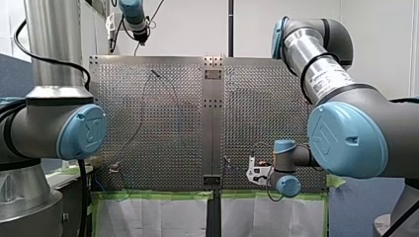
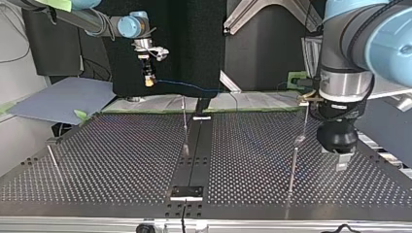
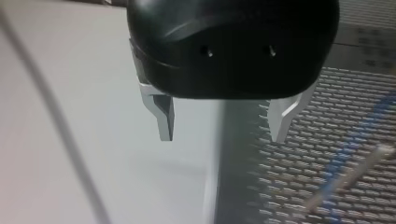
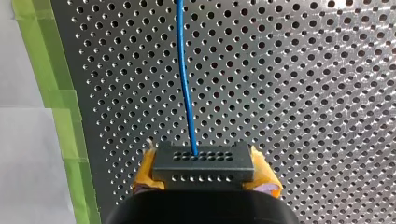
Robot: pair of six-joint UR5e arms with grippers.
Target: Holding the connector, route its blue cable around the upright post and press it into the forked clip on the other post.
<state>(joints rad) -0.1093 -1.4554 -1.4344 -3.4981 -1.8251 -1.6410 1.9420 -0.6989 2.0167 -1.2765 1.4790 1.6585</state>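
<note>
Connector: black multi-hole block (image 4: 203,156), clamped between the yellow pads (image 4: 144,170) of my right gripper (image 4: 205,175). It is held above the perforated table (image 4: 303,93), near the edge lined with green tape (image 4: 60,107).

Blue cable: (image 4: 184,84) exits the connector's front face and runs straight ahead over the table. In the top view it sags slightly toward the centre strip (image 2: 199,145). Its far end cannot be traced.

Left gripper: (image 3: 222,123) metal fingers spread, nothing between them. It hangs at the table's far edge in the front view, well apart from the connector.

Upright post: (image 2: 184,127) thin rod just beside the centre strip.

Second post: (image 2: 293,170) stands near the left gripper. Its head is too small to confirm the fork.

Handling, cable: judged light, thin and flexible, with some spring. It should bend around a post but may lift off if tension drops.

Handling, connector: judged rigid and light. Grip its flat sides as now, not the cable.

Caution: a sharp pull could strain the joint where the cable enters the block.
</note>
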